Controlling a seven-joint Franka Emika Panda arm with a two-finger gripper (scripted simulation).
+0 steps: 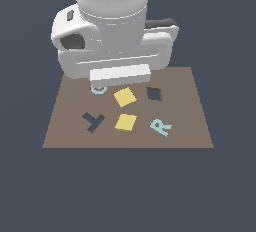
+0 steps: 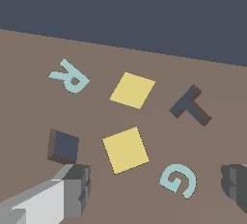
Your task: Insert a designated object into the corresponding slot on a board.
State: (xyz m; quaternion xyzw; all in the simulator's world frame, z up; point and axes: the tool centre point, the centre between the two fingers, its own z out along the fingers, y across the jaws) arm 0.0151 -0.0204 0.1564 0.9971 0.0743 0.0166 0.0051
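Hanging over the far edge of the board (image 1: 180, 126), the white arm fills the upper middle of the exterior view, its wrist pointed down and its bulk hiding the strip of board beneath it. The claw (image 2: 157, 189) is spread wide with nothing between its fingers: in the wrist view one finger (image 2: 72, 187) sits beside the slot (image 2: 65, 147) and the other (image 2: 237, 184) shows only at the picture's edge, past the turquoise G (image 2: 179, 180). Whether the fingertips touch the board cannot be told.

Two pale-yellow square tiles lie flat near the board's middle, both free of the claw. The far tile (image 1: 125, 96) rests between the G (image 1: 98, 89) and the slot (image 1: 154, 94), turned corner-on; in the wrist view it (image 2: 126, 149) lies between the spread fingers. The near tile (image 1: 126, 122) lies just in front of it, close but apart. Which of the two is the designated one cannot be told from the frames.

The slot is a dark square cut-out toward the exterior view's right, empty. A dark T-shaped cut-out (image 1: 93, 121) sits toward that view's left, and a turquoise R (image 1: 161, 126) lies toward its right, nearer the camera than the slot. The G is partly hidden under the arm in the exterior view. Nothing lies between the far tile and the slot.
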